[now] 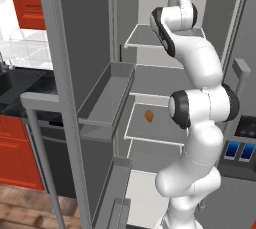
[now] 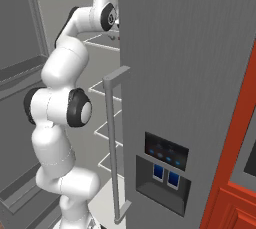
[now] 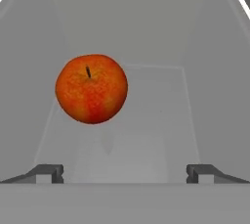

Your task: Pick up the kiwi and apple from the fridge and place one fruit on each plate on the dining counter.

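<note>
In the hand view, the small round shiny red apple sat on a pale grey fridge shelf, stem up, at about eleven o'clock from the midpoint between the finger tips. The two-finger gripper had its jaws spread wide, the two small dark finger tips far apart at the lower edge, and nothing was between them; the apple lay beyond them, untouched. Plain grey walls closed the shelf in on both sides and behind, and nothing stood between the pincer and the fruit.

From the left base view, the white arm with dark joints reached up into the tall grey fridge, its hand end at twelve o'clock by the uppermost shelf. The open left door carried grey door bins at nine o'clock from the arm. An orange-brown lump rested on a middle shelf, at about nine o'clock from the arm's elbow.

From the right base view, the shut right fridge door with a long grey bar handle and a dark dispenser panel blocked the sight of most of the shelves.
</note>
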